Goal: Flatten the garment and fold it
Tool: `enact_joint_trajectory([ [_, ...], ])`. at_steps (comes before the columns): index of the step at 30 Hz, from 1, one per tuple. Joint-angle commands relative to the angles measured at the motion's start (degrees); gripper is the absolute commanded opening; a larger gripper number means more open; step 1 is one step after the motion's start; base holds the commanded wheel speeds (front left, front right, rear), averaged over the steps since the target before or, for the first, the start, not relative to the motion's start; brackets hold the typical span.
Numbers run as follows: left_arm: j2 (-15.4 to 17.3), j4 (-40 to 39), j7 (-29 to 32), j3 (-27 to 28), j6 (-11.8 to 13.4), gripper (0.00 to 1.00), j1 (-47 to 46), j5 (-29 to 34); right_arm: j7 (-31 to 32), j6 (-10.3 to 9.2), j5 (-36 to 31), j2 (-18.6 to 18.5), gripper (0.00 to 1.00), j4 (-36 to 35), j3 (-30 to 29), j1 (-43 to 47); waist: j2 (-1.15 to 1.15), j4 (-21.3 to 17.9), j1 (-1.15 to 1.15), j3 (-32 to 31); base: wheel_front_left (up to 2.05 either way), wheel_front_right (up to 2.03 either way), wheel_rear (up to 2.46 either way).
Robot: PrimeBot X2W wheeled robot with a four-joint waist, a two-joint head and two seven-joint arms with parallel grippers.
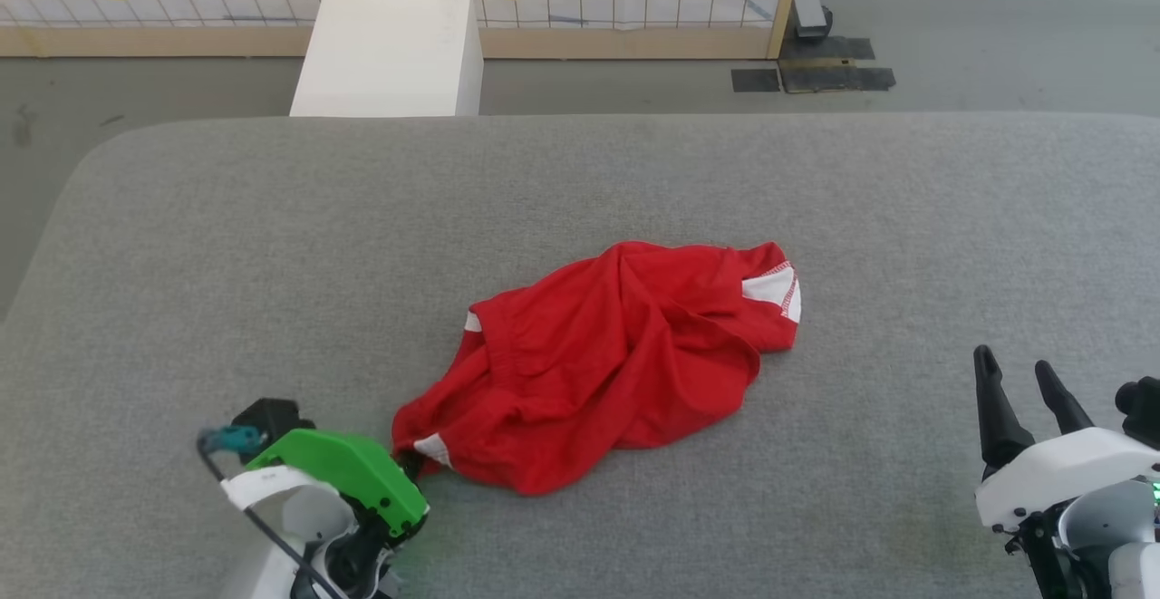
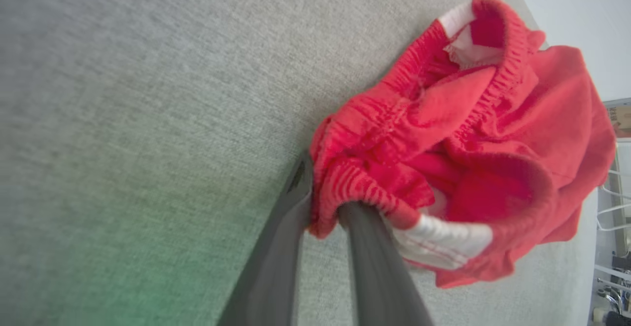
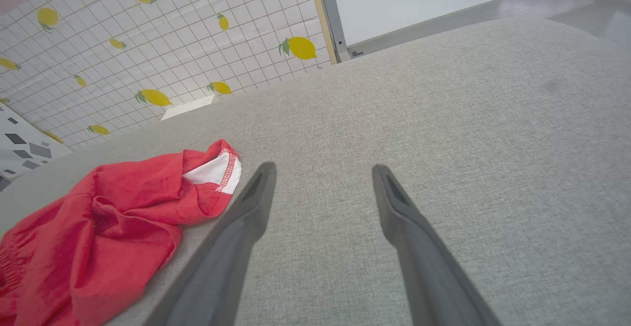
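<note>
Barely begun: the garment [image 1: 607, 363] lies crumpled in the middle of the surface [image 1: 272, 246], with nothing flattened or folded yet.
The left tool [image 2: 325, 205] pinches the elastic waistband at the heap's near-left end, jaws narrow on the cloth. The right tool [image 3: 323, 173] hovers spread wide and empty, off to the garment's right. Spreading and every fold remain. The white box [image 1: 390, 51] beyond the surface shows no opening or contents.

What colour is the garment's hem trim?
White hem trim on the garment, best in the right wrist view.
</note>
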Motion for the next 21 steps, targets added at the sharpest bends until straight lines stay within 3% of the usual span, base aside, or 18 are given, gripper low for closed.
enact_joint_trajectory([
  [1, 0.0, -0.9, -1.2, 1.1, -0.6, 1.0, 1.4, -0.7, 0.2, -0.08, 0.0, 0.0, 1.0, -0.3, 0.2, 0.9, 0.0, 0.4, 0.0, -0.5, 0.0, 0.0, 0.0],
  [7, 2.9, -9.6, -12.0, 5.5, -3.4, 1.0, 4.9, 1.8, 0.6, -0.08, 0.0, 0.0, 1.0, -0.7, 0.3, 1.4, 0.0, 0.9, 0.0, -1.5, 0.0, 0.0, 0.0],
  [13, 5.5, -14.0, -29.0, 7.4, -4.2, 1.0, 10.6, 11.9, 1.5, -0.08, 0.1, 0.0, 1.0, -1.3, 1.0, 1.8, 0.0, 1.9, 0.0, -1.7, 0.0, 0.0, 0.0],
  [17, 4.8, -15.6, -31.9, 7.2, -4.4, 1.0, 12.4, 19.0, 5.0, -0.08, -1.7, 0.0, 1.0, -1.8, 3.4, 1.4, 0.0, 2.8, 0.0, -1.1, 0.0, 0.0, 0.0],
  [21, 3.3, -18.7, -32.1, 7.5, -5.1, 1.0, 12.7, 27.2, 13.9, -0.08, -6.8, 0.0, 1.0, -2.0, 8.9, -1.4, 0.0, 3.6, 0.0, 0.1, 0.0, 0.0, 0.0],
])
